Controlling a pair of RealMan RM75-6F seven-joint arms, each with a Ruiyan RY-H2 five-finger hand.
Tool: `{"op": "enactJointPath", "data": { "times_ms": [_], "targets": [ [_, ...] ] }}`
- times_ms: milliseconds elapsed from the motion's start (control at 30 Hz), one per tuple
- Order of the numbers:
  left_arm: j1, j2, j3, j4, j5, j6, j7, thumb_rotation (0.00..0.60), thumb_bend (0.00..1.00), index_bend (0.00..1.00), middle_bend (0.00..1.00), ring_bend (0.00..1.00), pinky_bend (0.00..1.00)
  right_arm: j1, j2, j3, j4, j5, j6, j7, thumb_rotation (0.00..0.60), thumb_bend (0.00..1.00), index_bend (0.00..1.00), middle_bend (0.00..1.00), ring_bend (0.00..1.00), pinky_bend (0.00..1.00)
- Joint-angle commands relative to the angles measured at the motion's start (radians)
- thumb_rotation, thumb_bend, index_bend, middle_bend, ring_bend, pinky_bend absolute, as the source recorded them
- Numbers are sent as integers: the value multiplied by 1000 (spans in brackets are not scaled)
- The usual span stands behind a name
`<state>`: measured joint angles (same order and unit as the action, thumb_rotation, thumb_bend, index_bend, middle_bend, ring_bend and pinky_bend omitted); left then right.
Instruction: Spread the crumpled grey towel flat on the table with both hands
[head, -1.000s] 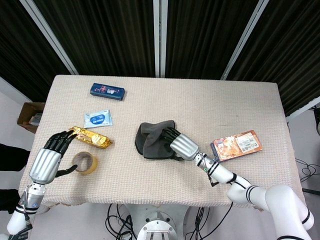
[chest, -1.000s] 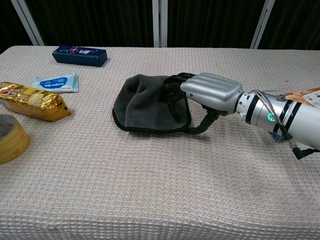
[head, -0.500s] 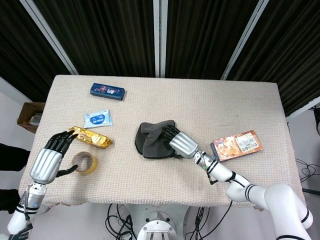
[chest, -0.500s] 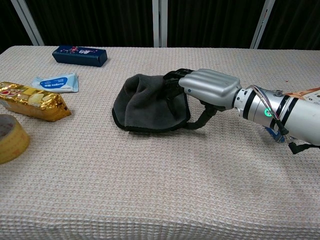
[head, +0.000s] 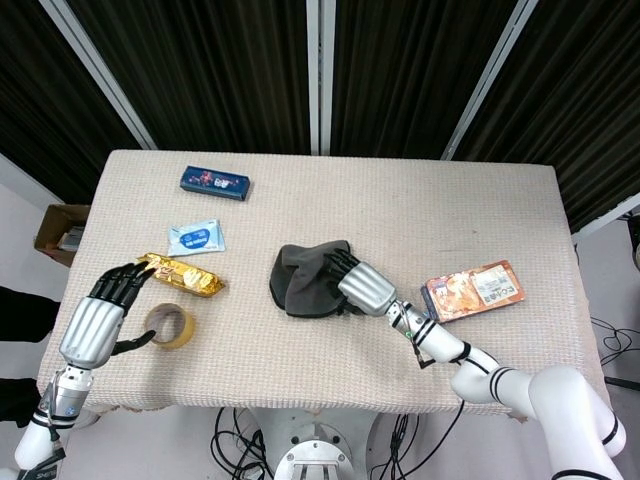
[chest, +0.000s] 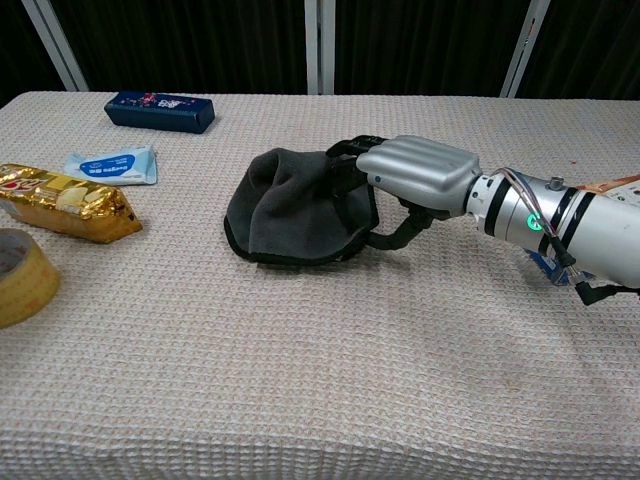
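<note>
Right hand (chest: 418, 172) low, fingers on towel (chest: 290, 205).

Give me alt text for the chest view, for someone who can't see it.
The robot's right hand rests on the right edge of a crumpled grey towel mid-table. At far left lie a blue box, a tissue pack, a gold snack packet and a tape roll.

The surface (head: 400, 200) is covered with a beige woven cloth. A crumpled grey towel (head: 305, 278) lies near its middle. At the far left lies a dark blue box (head: 215, 182), and nearer the front a white and blue packet (head: 196, 238). A golden snack bar (head: 182, 273) lies beside a roll of tape (head: 168, 326). An orange flat package (head: 473, 290) lies at the right side.
</note>
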<state>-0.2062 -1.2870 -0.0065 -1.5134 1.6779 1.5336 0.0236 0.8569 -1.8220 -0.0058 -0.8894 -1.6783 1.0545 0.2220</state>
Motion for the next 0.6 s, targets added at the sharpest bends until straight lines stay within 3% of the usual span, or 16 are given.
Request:
{"op": "enactJointPath", "data": {
  "times_ms": [33, 267, 433, 600],
  "targets": [
    [3, 1, 0, 0, 0, 4, -1, 600, 0, 100, 93, 109, 162, 0, -14, -2, 13, -4, 9, 1, 600, 370, 562, 250, 0, 0],
    [3, 3, -1, 3, -1, 3, -3, 600, 0, 100, 93, 109, 162, -1, -10, 0, 11, -23, 56, -15, 600, 496, 671, 285, 0, 0],
    [-14, 4, -18, 0, -9, -9, -48, 600, 0, 100, 93, 109, 162, 12, 45, 50, -70, -20, 113, -45, 600, 509, 704, 294, 0, 0],
    [-61, -12, -53, -8, -42, -63, -131, 600, 0, 102, 93, 109, 162, 51, 117, 140, -193, 33, 89, -130, 600, 509, 704, 294, 0, 0]
  ]
}}
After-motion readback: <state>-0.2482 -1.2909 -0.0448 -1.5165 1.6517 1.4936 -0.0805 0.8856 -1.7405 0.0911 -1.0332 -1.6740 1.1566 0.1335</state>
